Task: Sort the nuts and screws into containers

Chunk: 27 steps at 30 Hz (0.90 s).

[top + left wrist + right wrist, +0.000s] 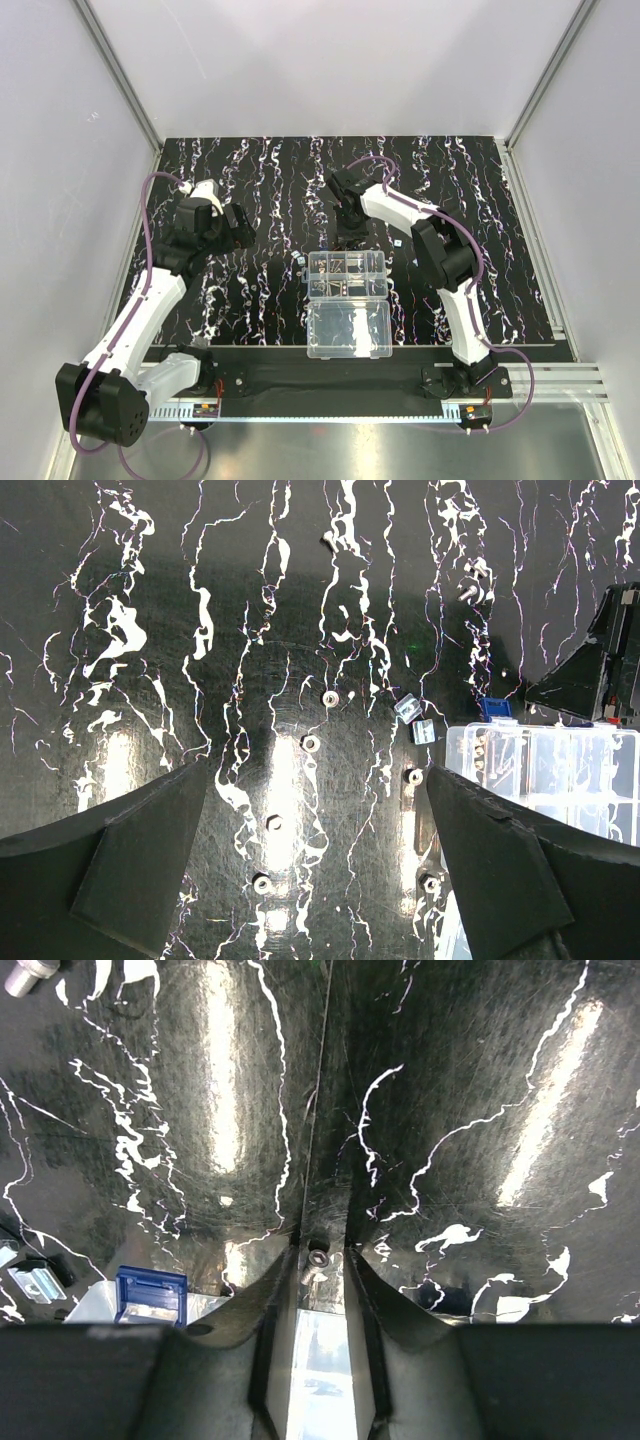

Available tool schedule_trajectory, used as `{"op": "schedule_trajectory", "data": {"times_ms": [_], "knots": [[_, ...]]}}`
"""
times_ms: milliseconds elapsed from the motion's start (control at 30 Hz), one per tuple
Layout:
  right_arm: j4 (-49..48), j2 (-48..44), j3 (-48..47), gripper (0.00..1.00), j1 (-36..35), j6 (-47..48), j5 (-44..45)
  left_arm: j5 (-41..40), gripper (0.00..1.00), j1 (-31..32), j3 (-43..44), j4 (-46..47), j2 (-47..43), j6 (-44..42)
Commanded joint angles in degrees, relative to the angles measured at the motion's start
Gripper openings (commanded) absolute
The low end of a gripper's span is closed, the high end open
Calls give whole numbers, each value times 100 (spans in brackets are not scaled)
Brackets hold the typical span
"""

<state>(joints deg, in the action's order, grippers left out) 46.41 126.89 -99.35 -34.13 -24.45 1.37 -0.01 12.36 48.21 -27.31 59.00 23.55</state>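
Two arms work over one black, white-streaked mat (250, 170) on the worktop (330, 450). White walls (60, 150) close it in on the left, right and far sides.

One clear organizer box (309, 275) sits near the middle of the mat. Its cells (372, 265) are on the far half. Its open lid (350, 330) lies flat towards the near edge and reaches a little past the mat's border.

The left end effector (318, 780) hangs left of the box with its jaws spread wide and nothing in them. Beneath it I count six loose nuts (311, 743) on the mat, each lying apart from the rest. Two small square silvery pieces (407, 708) lie just beside the box's corner, and a blue latch (495, 708) stands out from the box's edge. At least two more metal bits (470, 592) lie farther off.

The right end effector (322, 1250) is down at the mat just beyond the far side of the box. Its jaws are drawn to a narrow slit with one screw (319, 1256) between the fingertips (285, 1270). I cannot tell whether the screw is pinched or merely flanked.

Bare mat lies open to the far side and far left. The near strip is taken up by the lid and the arm bases.
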Motion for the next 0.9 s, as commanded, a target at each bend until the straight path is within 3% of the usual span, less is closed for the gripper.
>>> {"op": "schedule_trajectory", "data": {"times_ms": [0,333,567,867], "knots": [[26,213,-93,29,-23,-8,13,71,99,-32,40,209,-3,-88],[184,468,-287,21,-85,63,259,45,99,-23,40,209,-12,-96],[79,275,-225,0,-94,19,259,71,99,-23,40,209,-3,-88],[175,-103,-752,0,82,10,285,54,99,-32,40,209,-38,-88]]}}
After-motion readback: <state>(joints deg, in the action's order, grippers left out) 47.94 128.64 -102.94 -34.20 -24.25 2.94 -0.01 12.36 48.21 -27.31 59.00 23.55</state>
